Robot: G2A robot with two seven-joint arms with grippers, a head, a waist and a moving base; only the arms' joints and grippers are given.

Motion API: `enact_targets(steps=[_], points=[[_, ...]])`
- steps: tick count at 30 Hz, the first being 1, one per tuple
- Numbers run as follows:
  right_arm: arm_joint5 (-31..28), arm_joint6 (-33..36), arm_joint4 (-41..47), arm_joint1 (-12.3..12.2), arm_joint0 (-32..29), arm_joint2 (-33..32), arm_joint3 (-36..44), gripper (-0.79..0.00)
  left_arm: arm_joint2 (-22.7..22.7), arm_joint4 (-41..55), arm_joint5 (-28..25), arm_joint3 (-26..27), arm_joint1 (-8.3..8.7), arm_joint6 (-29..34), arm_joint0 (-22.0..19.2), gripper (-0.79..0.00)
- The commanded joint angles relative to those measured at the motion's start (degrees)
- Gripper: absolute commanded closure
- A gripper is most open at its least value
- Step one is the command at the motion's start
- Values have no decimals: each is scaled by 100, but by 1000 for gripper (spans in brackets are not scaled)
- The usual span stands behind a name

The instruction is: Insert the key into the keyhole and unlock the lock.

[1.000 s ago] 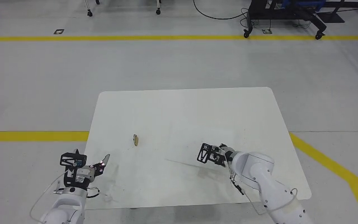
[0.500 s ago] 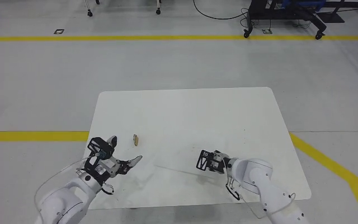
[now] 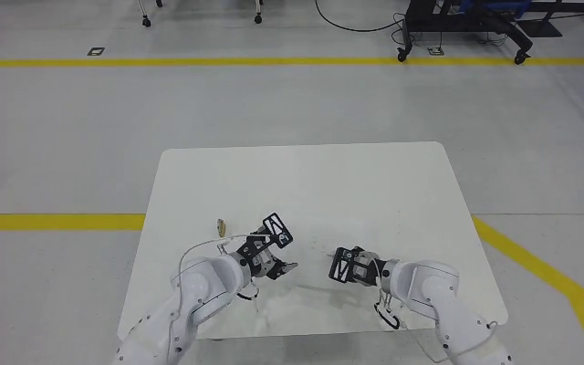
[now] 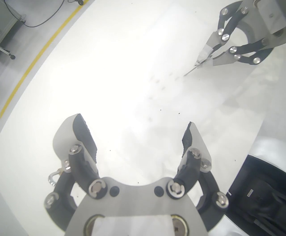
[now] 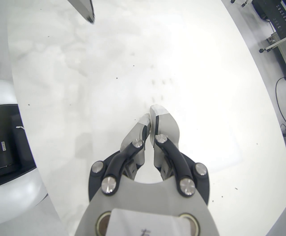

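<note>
A small brass lock (image 3: 220,223) lies on the white table (image 3: 301,173) toward its left side. My left gripper (image 3: 284,248) is to the right of it, open and holding nothing. In the left wrist view the left gripper (image 4: 138,134) hovers over bare tabletop, and the lock's metal shackle (image 4: 52,177) peeks out behind its linkage. My right gripper (image 3: 335,267) sits a short way right of the left one, shut on the key (image 4: 197,64), whose thin blade sticks out past the tips. The right gripper (image 5: 149,117) has its jaws pressed together low over the table.
The table's front edge (image 3: 301,336) runs close to both arms. A fingertip (image 5: 86,11) of the left gripper pokes into the right wrist view. Bare tabletop stretches to the back and right.
My left arm has swung from the table's front-left corner rightward, past the lock, to the middle. The right gripper has shifted slightly, still shut.
</note>
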State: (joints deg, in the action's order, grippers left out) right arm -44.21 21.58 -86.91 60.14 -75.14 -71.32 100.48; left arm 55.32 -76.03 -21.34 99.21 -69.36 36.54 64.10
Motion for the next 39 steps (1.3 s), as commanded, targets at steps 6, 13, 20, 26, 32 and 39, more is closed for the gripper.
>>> enact_targets(steps=[6, 13, 20, 26, 32, 39], points=[[-163, -8, 311, 8, 151, 67, -193, 0, -754, -271, 412, -718, -238, -2, -573, -785], [-401, -149, 844, 23, 351, 124, -416, 0, -1026, -440, 569, -1033, -367, 82, -789, -785], [-811, -461, 1597, -13, 421, -84, -700, 0, -1175, -510, 640, -1383, -473, 30, -925, -785], [-1074, -761, 1968, -85, 240, -409, -666, 0, -956, -218, 608, -1239, -489, -453, -877, -785], [-1123, -961, 2156, -167, -101, -819, -620, 0, -392, 425, 178, -940, -377, -1036, -573, -785], [-1123, -961, 2156, -167, -101, -819, -620, 0, -385, 538, 102, -903, -377, -1134, -520, -785]])
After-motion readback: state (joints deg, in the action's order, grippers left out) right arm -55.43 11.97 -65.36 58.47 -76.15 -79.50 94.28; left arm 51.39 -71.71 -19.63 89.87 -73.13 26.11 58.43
